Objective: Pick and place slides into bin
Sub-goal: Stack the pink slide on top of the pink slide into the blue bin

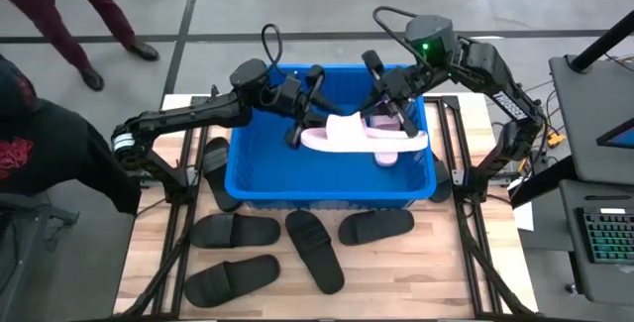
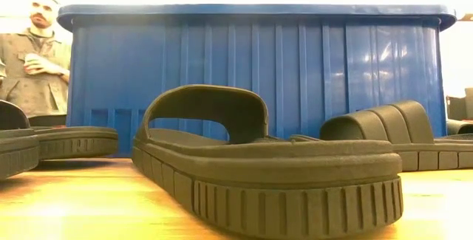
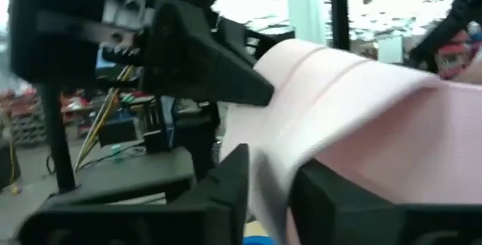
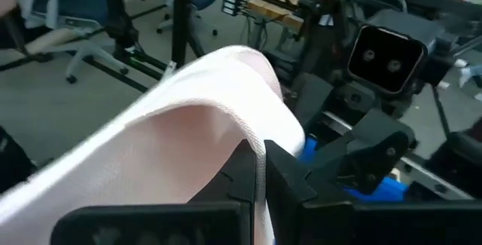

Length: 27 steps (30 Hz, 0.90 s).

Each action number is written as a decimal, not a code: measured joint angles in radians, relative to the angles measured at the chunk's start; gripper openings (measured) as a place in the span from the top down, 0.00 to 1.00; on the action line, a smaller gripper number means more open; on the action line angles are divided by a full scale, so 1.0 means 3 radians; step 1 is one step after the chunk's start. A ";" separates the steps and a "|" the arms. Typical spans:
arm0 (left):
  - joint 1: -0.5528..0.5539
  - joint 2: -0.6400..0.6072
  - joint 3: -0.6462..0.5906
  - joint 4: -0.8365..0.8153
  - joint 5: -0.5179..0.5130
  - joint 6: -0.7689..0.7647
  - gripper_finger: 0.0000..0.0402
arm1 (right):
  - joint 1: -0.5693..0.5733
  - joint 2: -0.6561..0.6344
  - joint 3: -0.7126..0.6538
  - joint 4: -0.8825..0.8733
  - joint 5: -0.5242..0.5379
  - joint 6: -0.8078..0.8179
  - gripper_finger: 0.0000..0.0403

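A pale pink slide [image 1: 357, 136] hangs over the blue bin [image 1: 248, 178], held between both arms. My left gripper [image 1: 303, 124] reaches in from the table's left to the slide's left end. My right gripper [image 1: 398, 114] comes from the right and is shut on its right part. A second pink shape [image 1: 387, 157] shows just under the held slide, inside the bin. Several black slides lie sole-down on the table in front of the bin, among them one [image 1: 315, 251] and another [image 1: 376, 226]. The low view shows the bin's wall [image 2: 259, 70] and black slides [image 2: 266, 166]. My left gripper has the pink slide's left end [image 3: 269, 188] between its two fingers [image 3: 226, 192]; the pink fills the gap between them. The fingers come about level from the table's left. The slide is lifted clear above the bin's floor. My right gripper pinches a thin pink edge [image 4: 260, 162] of the slide between its nearly touching fingers [image 4: 241, 173]. It comes from the table's right, slanting a little downward. The slide stretches away from the fingers, clear of the bin.
One black slide [image 1: 213, 171] lies close against the bin's left wall, two more [image 1: 235, 231] [image 1: 233, 275] at the near left. People stand beyond the table's far left [image 1: 89, 25]; one shows in the low view [image 2: 33, 55]. A keyboard [image 1: 606, 233] sits at the right.
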State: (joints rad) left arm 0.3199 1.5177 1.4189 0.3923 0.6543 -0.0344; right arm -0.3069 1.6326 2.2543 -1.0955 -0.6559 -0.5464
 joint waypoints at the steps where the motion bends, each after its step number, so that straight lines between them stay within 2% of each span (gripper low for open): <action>1: 0.0002 0.0000 -0.0001 -0.0001 -0.0029 -0.0037 0.77 | 0.0000 -0.0009 0.0000 -0.0004 0.0010 -0.0016 0.98; 5: -0.0001 -0.0006 -0.0001 0.0001 -0.0252 -0.0042 0.59 | 0.0001 -0.0054 -0.0001 -0.0002 0.0056 -0.0030 0.98; 9: 0.0023 -0.0013 -0.0003 -0.0004 -0.0333 -0.0042 0.41 | 0.0006 -0.0099 -0.0003 -0.0022 0.0261 -0.0028 0.98; 13: 0.0028 -0.0041 -0.0006 -0.0020 -0.0362 -0.0042 0.29 | 0.0004 -0.0123 -0.0004 -0.0016 0.0276 -0.0026 0.98; 20: 0.0029 -0.0053 -0.0006 -0.0022 -0.0349 -0.0045 0.25 | 0.0005 -0.0138 -0.0004 -0.0027 0.0282 -0.0016 0.98; 27: 0.0037 -0.0056 -0.0008 -0.0032 -0.0508 -0.0219 0.25 | 0.0003 -0.0140 -0.0004 -0.0029 0.0285 -0.0014 0.98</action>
State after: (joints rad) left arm 0.3310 1.5009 1.4166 0.3828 0.5019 -0.1000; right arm -0.3061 1.5906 2.2532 -1.1042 -0.5705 -0.5506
